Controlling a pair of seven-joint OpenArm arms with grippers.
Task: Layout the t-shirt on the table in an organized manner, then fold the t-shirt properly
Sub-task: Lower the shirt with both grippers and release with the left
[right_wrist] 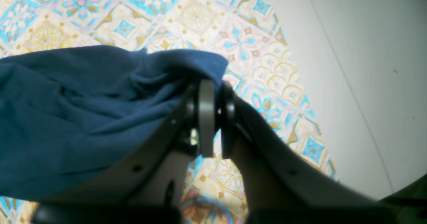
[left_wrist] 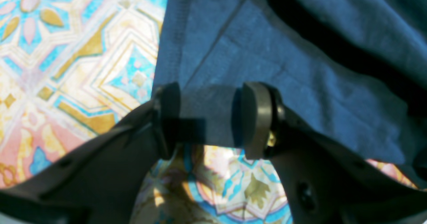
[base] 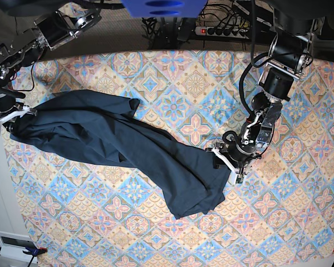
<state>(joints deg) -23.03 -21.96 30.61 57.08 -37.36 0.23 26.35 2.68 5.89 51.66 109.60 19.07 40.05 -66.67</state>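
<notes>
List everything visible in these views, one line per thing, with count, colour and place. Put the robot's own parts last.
t-shirt: one, dark navy blue, stretched out rumpled across the table from the base view's left edge toward the centre right.
table: one, covered in pastel blue, pink and cream diamond tiles, filling most of the base view.
power strip: one, black, with dark cables, behind the table's far edge.
left gripper: one, dark, jaws apart, astride a hemmed edge of the t-shirt, on the base view's right.
right gripper: one, grey and dark, shut on a bunched end of the t-shirt near the table's edge, on the base view's left.
</notes>
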